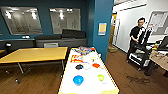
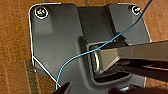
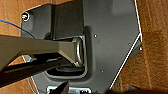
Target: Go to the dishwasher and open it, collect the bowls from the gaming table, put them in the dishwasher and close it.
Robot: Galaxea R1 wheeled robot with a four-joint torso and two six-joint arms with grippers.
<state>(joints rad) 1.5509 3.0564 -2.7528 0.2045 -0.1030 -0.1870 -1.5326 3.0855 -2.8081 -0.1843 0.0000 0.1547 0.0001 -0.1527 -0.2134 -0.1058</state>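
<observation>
The bowls sit spread along the gaming table point(image 1: 65, 82), the long white-topped table with a yellow rim straight ahead of the robot in the head view: a blue bowl point(image 1: 78, 80) nearest, a green bowl point(image 1: 100, 77) to its side close to the rim, then further on a black bowl point(image 1: 79, 66), a pale bowl point(image 1: 86, 66) just beside it and a red-orange bowl point(image 1: 96, 65). Colourful packets point(image 1: 76, 58) and more clutter lie at the far end. The green bowl looks the likeliest to be knocked off, since it rests so near the edge that a sideways brush from an arm could push it to the wooden floor point(image 1: 132, 80). The black and pale bowls sit almost touching, so a reach for one could shove the other. A plain wooden table point(image 1: 32, 55) stands close alongside, narrowing the gap for the base, and a person point(image 1: 137, 33) stands by a cart point(image 1: 140, 58) well apart to the right, near the open route. Both wrist views look down at floor past the robot's own plate, and whether either pincer is open or closed I cannot tell. The dishwasher cannot be placed from here.
</observation>
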